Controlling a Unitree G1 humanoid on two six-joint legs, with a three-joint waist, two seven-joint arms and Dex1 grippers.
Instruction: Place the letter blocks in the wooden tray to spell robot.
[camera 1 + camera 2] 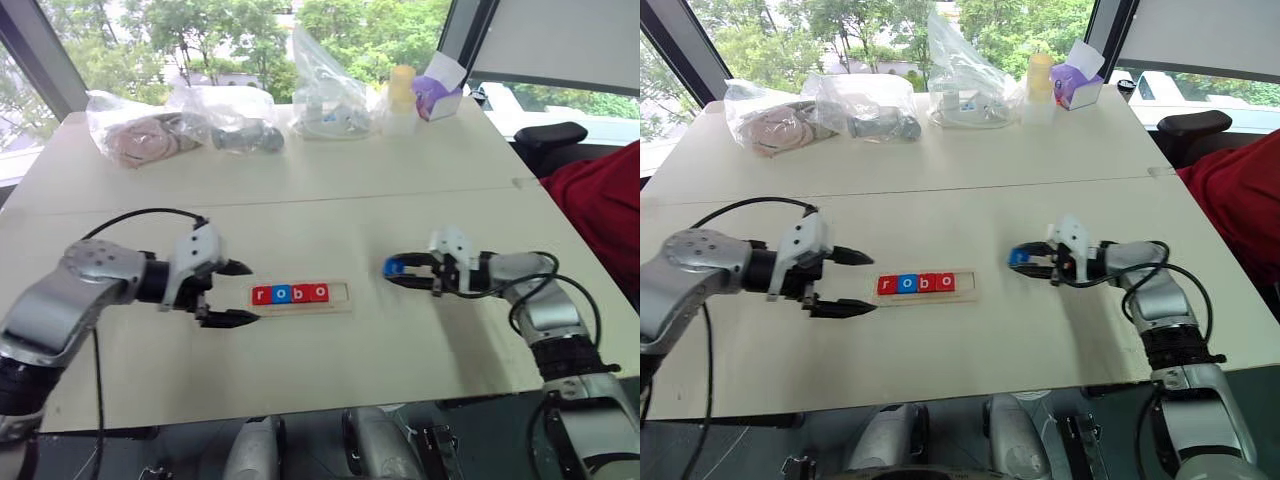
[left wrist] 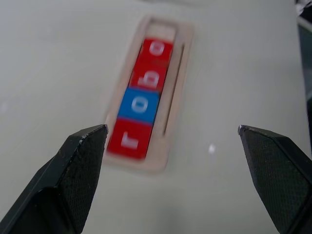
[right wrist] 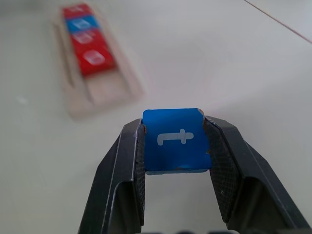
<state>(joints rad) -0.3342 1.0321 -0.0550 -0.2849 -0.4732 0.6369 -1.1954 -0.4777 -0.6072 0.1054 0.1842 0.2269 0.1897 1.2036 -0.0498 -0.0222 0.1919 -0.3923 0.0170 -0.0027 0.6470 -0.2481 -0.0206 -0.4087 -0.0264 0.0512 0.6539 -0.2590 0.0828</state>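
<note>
My right gripper (image 3: 176, 146) is clamped on the blue t block (image 3: 176, 140), fingers on its two side edges, letter up. Ahead of the tips lies the tray (image 3: 105, 95): its empty end slot is nearest me, then r-o-b-o filled beyond. I'd carry the t low, square it to the slot, seat it flat, then release. Left gripper (image 1: 232, 293) stands wide open past the tray's far end, holding nothing.
</note>
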